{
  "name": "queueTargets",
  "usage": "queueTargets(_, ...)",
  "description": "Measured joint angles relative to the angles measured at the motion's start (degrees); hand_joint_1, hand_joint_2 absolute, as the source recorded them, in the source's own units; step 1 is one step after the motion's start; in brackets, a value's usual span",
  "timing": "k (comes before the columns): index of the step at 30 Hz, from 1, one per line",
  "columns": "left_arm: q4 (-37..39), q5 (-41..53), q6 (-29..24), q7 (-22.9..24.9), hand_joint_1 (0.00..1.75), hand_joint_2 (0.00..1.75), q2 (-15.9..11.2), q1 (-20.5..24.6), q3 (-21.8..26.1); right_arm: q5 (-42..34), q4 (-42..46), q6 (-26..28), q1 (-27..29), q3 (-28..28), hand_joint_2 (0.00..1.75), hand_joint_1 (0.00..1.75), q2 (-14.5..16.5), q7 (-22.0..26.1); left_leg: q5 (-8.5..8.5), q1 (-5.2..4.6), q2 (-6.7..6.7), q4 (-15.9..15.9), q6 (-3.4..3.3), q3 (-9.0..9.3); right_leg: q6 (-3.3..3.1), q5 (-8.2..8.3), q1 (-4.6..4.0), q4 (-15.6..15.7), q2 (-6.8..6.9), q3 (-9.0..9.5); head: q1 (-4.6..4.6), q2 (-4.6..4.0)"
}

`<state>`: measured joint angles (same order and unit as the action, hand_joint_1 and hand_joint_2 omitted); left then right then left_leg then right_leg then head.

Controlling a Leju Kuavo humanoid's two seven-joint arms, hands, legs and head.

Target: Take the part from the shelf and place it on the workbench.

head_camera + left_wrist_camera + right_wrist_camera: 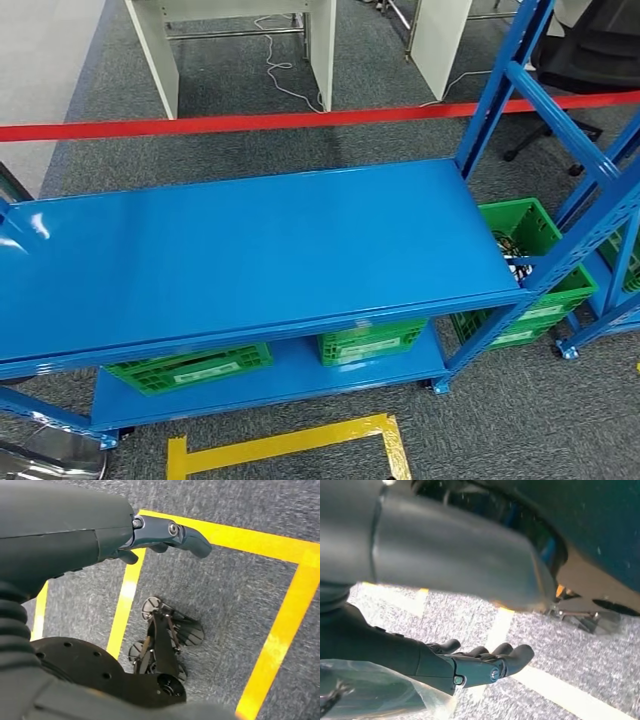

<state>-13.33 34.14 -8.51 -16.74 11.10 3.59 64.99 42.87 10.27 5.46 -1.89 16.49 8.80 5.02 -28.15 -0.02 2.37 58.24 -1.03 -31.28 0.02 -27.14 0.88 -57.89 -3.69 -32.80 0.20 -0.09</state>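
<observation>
While left hand (113, 535) hangs, fingers (188, 535) empty

Industrial workshop or robot test floor. Blue steel shelf rack (249, 250), green plastic crates (532, 265) on lower shelf and beside right end. Grey carpet, yellow floor tape (302, 440), red barrier tape (302, 122), white desk legs (162, 55), cables beyond.

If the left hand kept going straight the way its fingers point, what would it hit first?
Probably nothing before the floor: the left hand hangs over grey carpet, fingers aimed toward the yellow tape line. Depth is unclear.
</observation>
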Motion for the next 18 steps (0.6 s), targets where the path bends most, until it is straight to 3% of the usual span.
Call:
queueTargets(2,-0.01,-1.55,0.13,1.03,0.00,0.87,-0.31,-0.35,-1.21,-1.39,0.21,-0.05,0.17,-0.02,1.75,0.00,-0.13,-0.34,0.02,-0.09,-0.01,0.03,-0.11,-0.02,0.61,0.11,0.11,0.17,0.01,0.03,0.00,0.00)
queueTargets(4,-0.01,-3.11,0.42,1.84,0.00,0.00,-0.79,-0.81,-3.16,-3.23,0.54,-0.19,0.46,-0.13,0.87,0.00,-0.30,-0.62,0.03,-0.16,-0.01,0.05,-0.25,-0.04,1.24,0.13,0.21,0.28,0.04,0.05,-0.02,0.00)
queueTargets(6,-0.08,-4.69,0.79,2.58,0.00,0.00,-1.36,-1.25,-5.46,-5.17,0.94,-0.40,0.85,-0.38,0.00,0.00,-0.53,-0.87,0.03,-0.18,-0.01,0.06,-0.34,-0.05,1.50,0.13,0.24,0.29,0.07,0.04,-0.03,0.00)
queueTargets(18,-1.87,-14.43,3.22,7.17,0.00,0.00,-4.52,-4.49,-23.43,-17.58,4.04,-1.92,3.79,-4.45,0.00,0.00,-2.88,-2.22,0.07,-0.01,-0.01,-0.13,-0.27,-0.05,1.57,0.09,0.09,0.24,0.08,-0.05,-0.05,0.00)
